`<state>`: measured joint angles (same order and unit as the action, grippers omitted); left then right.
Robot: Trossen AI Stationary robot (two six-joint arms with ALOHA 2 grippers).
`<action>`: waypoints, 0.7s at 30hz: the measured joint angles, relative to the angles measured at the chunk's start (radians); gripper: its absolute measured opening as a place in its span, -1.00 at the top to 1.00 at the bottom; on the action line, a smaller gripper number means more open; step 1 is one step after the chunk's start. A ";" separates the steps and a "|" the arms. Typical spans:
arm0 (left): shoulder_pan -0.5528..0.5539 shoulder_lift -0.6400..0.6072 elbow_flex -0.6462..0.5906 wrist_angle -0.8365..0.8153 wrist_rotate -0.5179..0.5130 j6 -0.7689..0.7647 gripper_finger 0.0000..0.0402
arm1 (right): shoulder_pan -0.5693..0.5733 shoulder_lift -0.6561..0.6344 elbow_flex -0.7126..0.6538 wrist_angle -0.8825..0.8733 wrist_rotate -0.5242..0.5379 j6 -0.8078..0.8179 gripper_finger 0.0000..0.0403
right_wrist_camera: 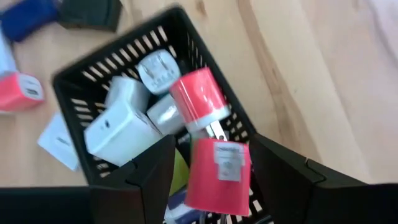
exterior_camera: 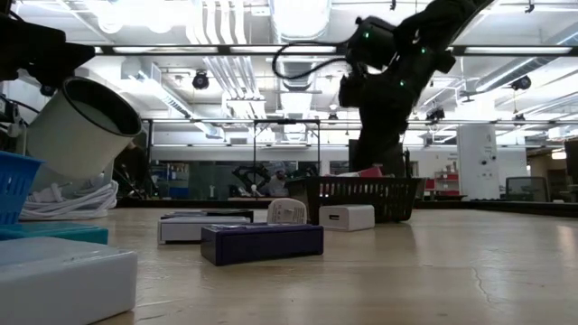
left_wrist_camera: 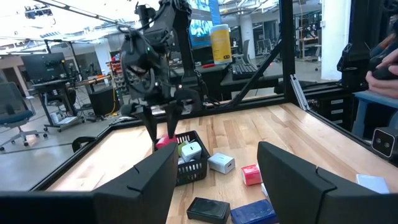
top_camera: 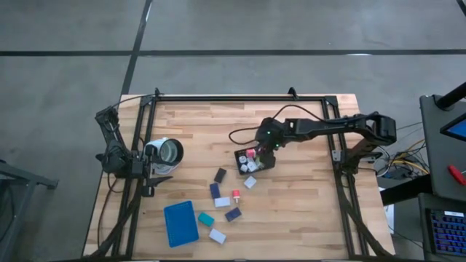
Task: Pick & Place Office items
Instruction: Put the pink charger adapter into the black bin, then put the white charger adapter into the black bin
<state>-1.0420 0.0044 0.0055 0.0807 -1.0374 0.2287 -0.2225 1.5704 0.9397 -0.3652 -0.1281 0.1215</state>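
The black mesh basket (top_camera: 253, 161) stands mid-table and holds several white chargers and a red plug (right_wrist_camera: 196, 99). My right gripper (right_wrist_camera: 211, 142) hangs open just over the basket, pointing down, with a red block (right_wrist_camera: 217, 177) between its fingers. It also shows in the left wrist view (left_wrist_camera: 163, 127). Loose items lie on the table nearer the front: a black block (top_camera: 220, 175), navy blocks (top_camera: 215, 191), white blocks (top_camera: 250, 182), a red piece (top_camera: 237, 196) and a teal block (top_camera: 206, 218). My left gripper (left_wrist_camera: 217, 155) waits open and empty at the table's left (top_camera: 154, 175). My right gripper comes at the basket from above, pointing down. The red block (right_wrist_camera: 239, 168) stands between its open fingers, close to one finger and apart from the other. Whether it touches that finger I cannot tell.
A flat blue tray (top_camera: 180, 223) lies front left, with a white block (top_camera: 217, 235) beside it. A white round cylinder (top_camera: 169, 151) sits by the left arm. A black frame (top_camera: 240, 98) rims the table. Bare wood shows at the right front.
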 joint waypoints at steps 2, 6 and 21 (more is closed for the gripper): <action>0.000 0.000 0.000 0.000 0.000 0.000 -0.12 | 0.004 -0.024 0.005 -0.001 -0.001 -0.001 -0.02; 0.000 0.000 0.000 0.000 0.000 0.000 -0.12 | 0.046 -0.078 0.015 0.001 -0.001 -0.009 -0.02; 0.000 0.000 0.000 0.000 0.000 0.000 -0.12 | 0.259 -0.141 0.023 0.008 -0.003 -0.432 -0.02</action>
<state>-1.0422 0.0040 0.0057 0.0807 -1.0374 0.2287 0.0362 1.4295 0.9627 -0.3573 -0.1312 -0.3105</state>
